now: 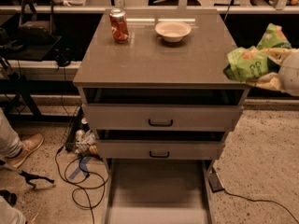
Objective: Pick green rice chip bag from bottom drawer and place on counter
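Gripper (280,69) at right frame edge, level with counter (154,59), clenched on green rice chip bag (248,62). Bag overlaps counter's right rim; contact with slab cannot be told. Bottom drawer (158,188) pulled out below two upper drawers. Red soda can (119,25) and white bowl (173,31) stand apart near counter's back edge.

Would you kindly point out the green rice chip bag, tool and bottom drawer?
green rice chip bag (247,63): camera view, green face.
tool (286,70): camera view, far right, white body.
bottom drawer (156,186): camera view, floor.
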Controlling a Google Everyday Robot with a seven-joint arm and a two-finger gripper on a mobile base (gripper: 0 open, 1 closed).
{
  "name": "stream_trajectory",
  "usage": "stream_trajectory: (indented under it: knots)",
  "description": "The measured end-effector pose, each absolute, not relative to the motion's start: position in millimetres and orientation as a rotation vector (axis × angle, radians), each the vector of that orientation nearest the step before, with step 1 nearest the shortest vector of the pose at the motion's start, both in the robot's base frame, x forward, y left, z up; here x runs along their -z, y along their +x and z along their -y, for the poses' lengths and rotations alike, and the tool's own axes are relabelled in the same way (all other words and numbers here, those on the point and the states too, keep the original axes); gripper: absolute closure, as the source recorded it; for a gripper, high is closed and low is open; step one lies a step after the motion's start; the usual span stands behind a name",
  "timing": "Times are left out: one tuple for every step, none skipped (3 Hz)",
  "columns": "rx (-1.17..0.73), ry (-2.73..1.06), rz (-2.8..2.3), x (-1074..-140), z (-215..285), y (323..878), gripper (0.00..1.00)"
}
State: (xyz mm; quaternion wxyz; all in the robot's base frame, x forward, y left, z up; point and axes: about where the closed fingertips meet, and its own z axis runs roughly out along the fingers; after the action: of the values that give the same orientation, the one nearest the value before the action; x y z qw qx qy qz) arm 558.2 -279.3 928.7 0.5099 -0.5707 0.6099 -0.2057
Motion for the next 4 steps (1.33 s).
stream_trajectory:
  knots:
    - [0.44,-1.343,-1.404,-961.5,253.8,597.6,1.0]
    - [0.333,-1.315,-1.366,-975.3,220.7,643.3,1.0]
    - [0.241,-1.351,-1.372,-971.5,180.2,684.4,0.82]
    - [0.181,-1.408,-1.414,-949.3,143.2,720.3,0.59]
